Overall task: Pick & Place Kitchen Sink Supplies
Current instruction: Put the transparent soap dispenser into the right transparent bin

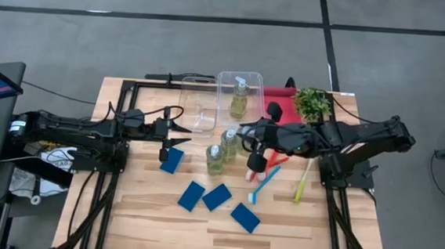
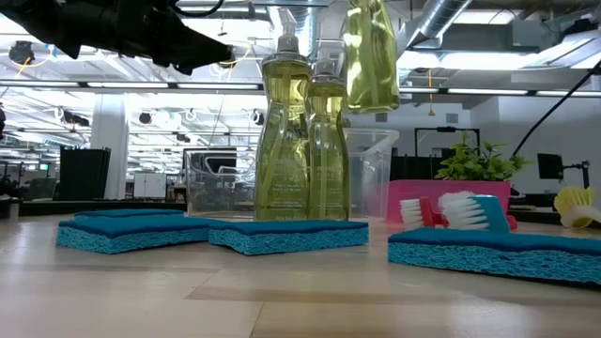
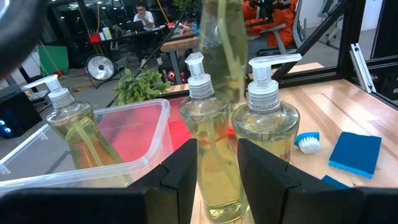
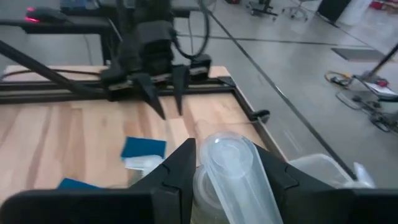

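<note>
**Right arm carrying a pump bottle; placement into the bin pending**

High view: the right tool [image 1: 247,136] sits over the middle of the desk [image 1: 138,213], above the cluster of pump bottles [image 1: 215,160]. One more pump bottle [image 1: 239,100] already stands inside the clear bin [image 1: 227,79] at the back. The left tool [image 1: 181,128] hangs near the empty clear bin [image 1: 196,111], above a blue sponge [image 1: 171,160]. Three more sponges [image 1: 217,196] lie toward the front; the brushes [image 1: 265,182] lie to the right of the bottles.

Low view: two bottles [image 2: 285,141] stand on the desk; a third, the lifted bottle [image 2: 370,56], hangs clear above them, so it is in transit.

Left wrist view: the left tool's fingers [image 3: 181,168] stand apart with nothing between them, released.

Right wrist view: the right tool's fingers [image 4: 177,165] are clenched on the pump top of the lifted bottle [image 4: 233,174].

Judgement: the step in hand is carrying this bottle to a bin. The next move calls for travel over the bin rim, then a lowering with the bottle upright beside the one already there, without knocking it.
</note>
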Available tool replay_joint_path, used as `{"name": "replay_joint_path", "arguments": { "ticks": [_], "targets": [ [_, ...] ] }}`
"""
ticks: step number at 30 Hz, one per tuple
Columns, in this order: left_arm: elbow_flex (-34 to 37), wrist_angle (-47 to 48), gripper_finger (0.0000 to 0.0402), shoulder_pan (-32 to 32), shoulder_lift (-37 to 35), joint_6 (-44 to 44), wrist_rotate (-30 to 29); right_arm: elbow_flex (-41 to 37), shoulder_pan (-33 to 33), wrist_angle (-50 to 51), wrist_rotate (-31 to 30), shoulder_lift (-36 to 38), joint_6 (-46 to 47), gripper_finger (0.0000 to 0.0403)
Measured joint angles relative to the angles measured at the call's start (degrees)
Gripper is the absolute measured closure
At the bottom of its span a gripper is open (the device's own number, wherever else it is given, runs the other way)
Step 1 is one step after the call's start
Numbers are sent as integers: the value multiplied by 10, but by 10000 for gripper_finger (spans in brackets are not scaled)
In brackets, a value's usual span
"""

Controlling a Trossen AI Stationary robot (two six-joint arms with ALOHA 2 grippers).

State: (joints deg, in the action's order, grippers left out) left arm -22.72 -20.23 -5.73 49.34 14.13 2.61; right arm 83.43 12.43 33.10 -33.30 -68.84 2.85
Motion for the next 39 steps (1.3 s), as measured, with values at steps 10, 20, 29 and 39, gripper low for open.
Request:
{"name": "replay_joint_path", "arguments": {
  "ticks": [10,20,29,39],
  "targets": [
    [0,0,284,0,0,0,0,15,-54,27,2,7,1,303],
    [0,-1,284,0,0,0,0,15,-94,31,4,30,-3,303],
    [0,-4,284,0,0,0,0,15,-120,9,5,41,-23,303],
    [0,-4,284,0,0,0,0,15,-178,-8,34,33,-30,297]
  ]
}}
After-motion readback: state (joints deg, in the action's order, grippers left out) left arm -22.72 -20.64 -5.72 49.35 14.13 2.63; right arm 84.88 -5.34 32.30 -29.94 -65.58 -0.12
